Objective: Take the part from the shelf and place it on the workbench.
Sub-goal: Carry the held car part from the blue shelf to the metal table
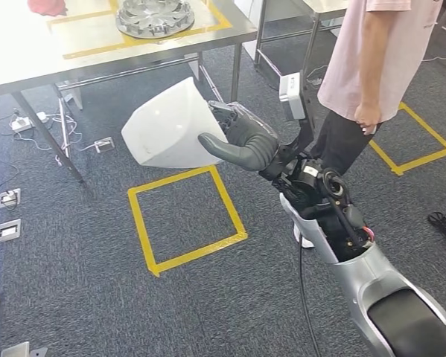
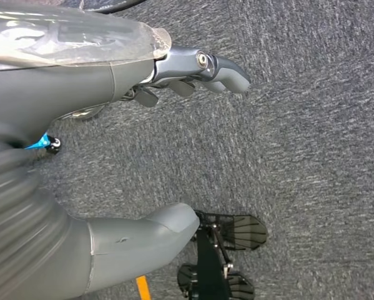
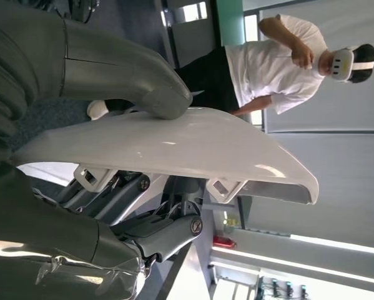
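My right hand grips a white curved plastic part and holds it out in the air above the carpet, short of the workbench at the upper left. In the right wrist view the thumb lies over the part's smooth outer face and the darker fingers press its ribbed inner side. My left hand hangs over the grey carpet with nothing in it, thumb and fingers apart.
A round silver wheel cover and a red cloth lie on the workbench. A person in a pink shirt stands close at my right. A yellow taped square marks the floor. Cables and floor sockets lie at the left.
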Tool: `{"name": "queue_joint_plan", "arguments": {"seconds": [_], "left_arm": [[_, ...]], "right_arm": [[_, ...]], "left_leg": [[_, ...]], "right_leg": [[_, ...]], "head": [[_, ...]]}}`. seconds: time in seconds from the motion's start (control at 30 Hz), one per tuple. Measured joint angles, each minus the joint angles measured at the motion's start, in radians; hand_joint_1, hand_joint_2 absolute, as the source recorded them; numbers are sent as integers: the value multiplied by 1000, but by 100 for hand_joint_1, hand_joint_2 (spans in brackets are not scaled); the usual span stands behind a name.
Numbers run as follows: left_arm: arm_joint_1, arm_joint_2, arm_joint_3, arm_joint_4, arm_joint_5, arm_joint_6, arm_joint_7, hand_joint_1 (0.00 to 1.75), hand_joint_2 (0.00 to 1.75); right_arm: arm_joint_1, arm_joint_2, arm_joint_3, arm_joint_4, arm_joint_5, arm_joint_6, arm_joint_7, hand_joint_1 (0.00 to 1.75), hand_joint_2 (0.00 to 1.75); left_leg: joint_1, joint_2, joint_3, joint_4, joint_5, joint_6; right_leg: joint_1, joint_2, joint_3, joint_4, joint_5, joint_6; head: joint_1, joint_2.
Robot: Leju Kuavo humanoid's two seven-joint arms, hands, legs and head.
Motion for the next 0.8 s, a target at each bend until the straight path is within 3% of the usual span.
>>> {"name": "queue_joint_plan", "arguments": {"seconds": [0.1,0.23,0.3,0.37,0.4,0.43,0.5,0.53,0.57,0.63,0.73,0.8], "left_arm": [[0,1,0,0,0,-1,0,0,175],[0,4,0,0,-2,-2,-1,0,175],[-1,3,0,0,-3,-2,-1,0,175],[-2,2,0,0,-3,-3,-1,0,175],[-2,1,0,0,-3,-3,-1,0,175],[-2,1,0,0,-3,-3,-1,0,175],[-1,-1,0,0,-3,-3,-1,0,175],[-1,1,0,0,-3,-3,-1,0,175],[-1,2,0,0,-3,-3,-1,0,175],[-2,5,0,0,-3,-4,-1,0,175],[-3,5,0,0,-3,-4,-1,0,175],[-5,4,0,0,-3,-4,-1,0,175]], "right_arm": [[0,0,0,0,0,1,0,175,175],[-1,0,-1,-4,1,3,0,175,175],[-2,-1,-1,-6,1,4,-1,175,175],[2,-1,-1,-6,1,5,-1,175,175],[5,-2,-1,-6,1,6,-1,175,175],[7,-2,-1,-6,2,6,-1,175,175],[9,-2,-1,-6,2,7,-1,175,175],[9,-2,-1,-5,2,7,-1,175,175],[9,-2,-1,-5,2,7,-2,175,175],[10,-3,-1,-5,2,8,-2,175,175],[8,-3,-1,-5,3,9,-2,175,175],[5,-3,-1,-5,3,10,-3,175,175]], "left_leg": [[-2,0,0,2,-1,2],[3,2,25,-33,6,23],[10,5,44,-52,10,26],[11,5,50,-53,7,26],[13,4,52,-52,5,23],[16,3,54,-50,2,18],[25,-2,58,-37,-10,3],[27,-5,58,-29,-17,-7],[27,-7,55,-19,-23,-16],[26,-10,48,-10,-26,-30],[31,-5,42,3,-34,-41],[31,2,-2,89,-75,-43]], "right_leg": [[-1,0,1,-3,1,6],[-2,-1,3,-3,-5,23],[-3,0,-44,97,-53,24],[-6,1,-122,244,-109,25],[-9,1,-149,287,-115,27],[-12,1,-158,290,-99,30],[-22,0,-117,178,-19,39],[-25,3,-87,110,10,45],[-26,6,-63,60,27,43],[-21,13,-50,37,21,30],[-18,14,-48,40,19,2],[-17,12,-44,38,18,-10]], "head": [[-3,0],[-9,0],[-2,0],[4,0],[5,0],[5,0],[9,0],[13,0],[18,0],[18,0],[2,0],[-13,0]]}}
